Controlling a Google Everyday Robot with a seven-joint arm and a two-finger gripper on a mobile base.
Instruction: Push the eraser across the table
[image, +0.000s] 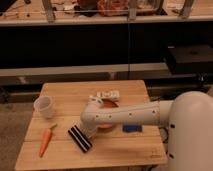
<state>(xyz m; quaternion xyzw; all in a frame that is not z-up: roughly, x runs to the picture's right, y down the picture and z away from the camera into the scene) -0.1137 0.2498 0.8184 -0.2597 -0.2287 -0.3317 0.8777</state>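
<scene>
Just right of the eraser (80, 138) on the table (65, 92) sits my gripper (86, 128); its opening I cannot tell.

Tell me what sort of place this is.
Probably a robot test room or workshop: a small light wooden table, a long dark shelving unit cluttered on top, and a white robot arm whose pincer sits by the black striped oblong eraser.

Dim amber light, jaws over table (120, 150)
</scene>
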